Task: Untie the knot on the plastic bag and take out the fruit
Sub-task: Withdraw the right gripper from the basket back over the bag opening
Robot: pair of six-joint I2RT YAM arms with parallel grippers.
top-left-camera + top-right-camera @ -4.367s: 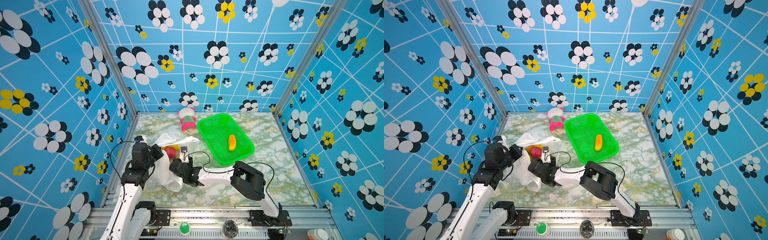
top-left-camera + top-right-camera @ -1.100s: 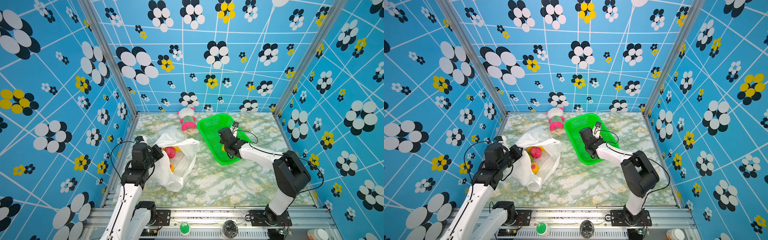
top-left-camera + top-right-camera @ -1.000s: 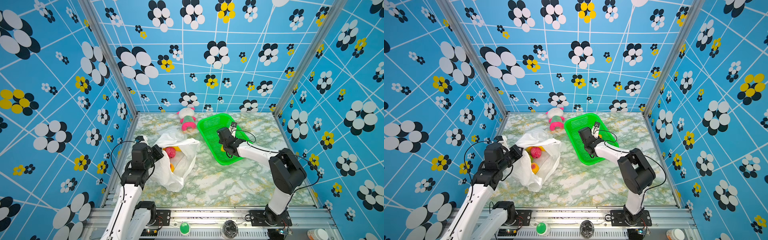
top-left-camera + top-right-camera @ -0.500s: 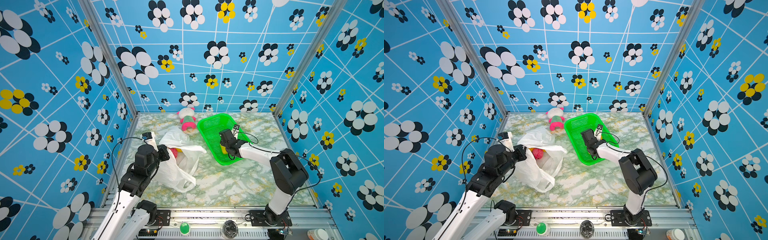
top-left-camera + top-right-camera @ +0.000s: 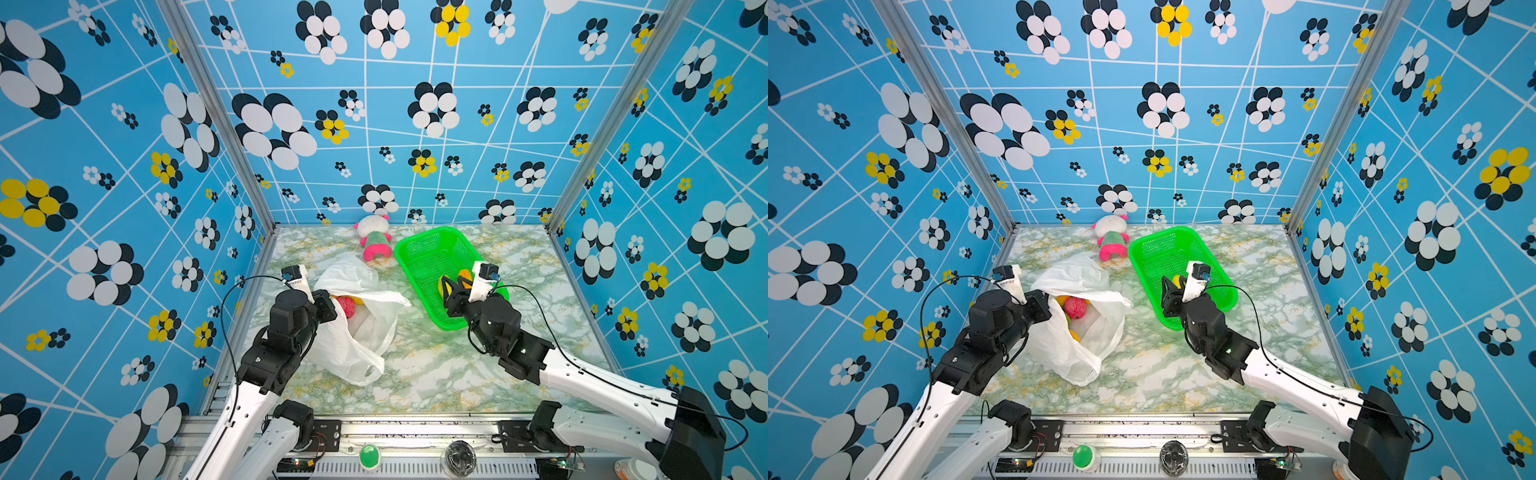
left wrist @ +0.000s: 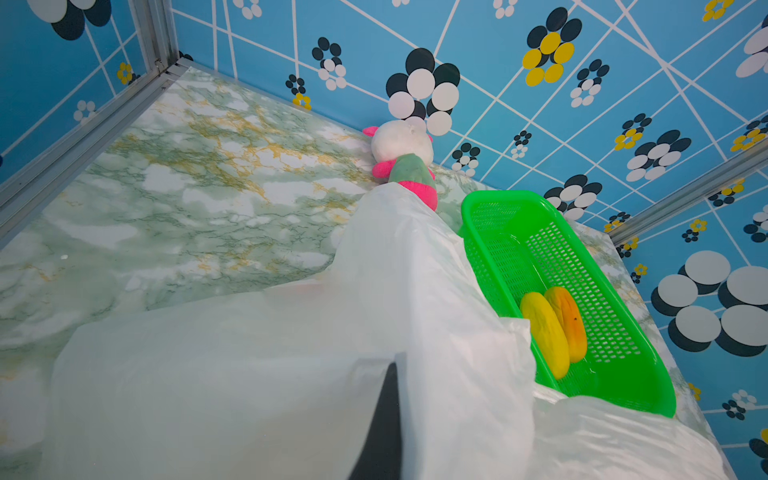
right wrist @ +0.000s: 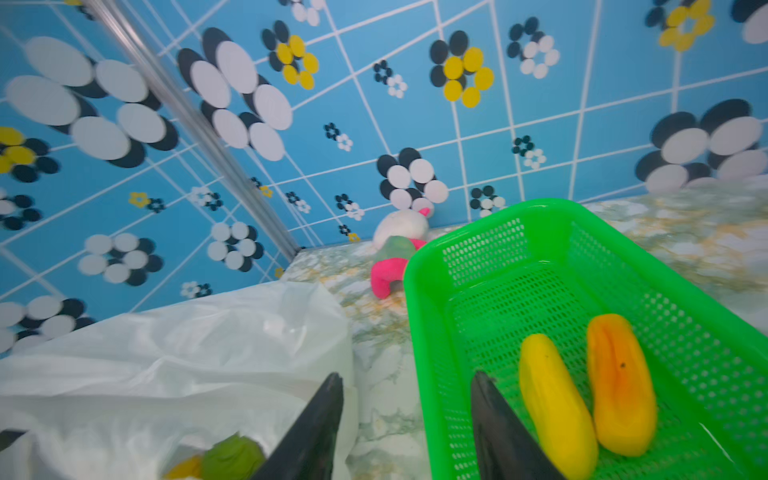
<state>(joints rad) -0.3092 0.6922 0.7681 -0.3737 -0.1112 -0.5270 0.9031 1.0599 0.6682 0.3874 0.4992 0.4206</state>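
Note:
The plastic bag (image 5: 357,336) (image 5: 1067,345) lies open-mouthed on the left of the marble table, and no knot shows. Fruit shows inside it: a pinkish red one (image 5: 345,306) (image 5: 1075,308) and a green one (image 7: 232,457). My left gripper (image 5: 328,305) (image 6: 395,361) is shut on the bag's rim, and the film drapes over its jaws. A yellow fruit (image 7: 552,399) and an orange fruit (image 7: 621,386) lie in the green basket (image 5: 409,266) (image 7: 419,332). My right gripper (image 5: 451,286) (image 7: 407,378) is open and empty above the basket's near left wall.
A white, pink and green plush doll (image 5: 372,239) (image 5: 1112,239) lies at the back wall beside the basket. Blue patterned walls enclose the table on three sides. A metal rail with a green button (image 5: 369,456) runs along the front edge.
My right gripper has moved up from the bag and over to the basket, leaving the yellow fruit beside the orange one. My left arm has risen and shifted the bag's rim rightward.

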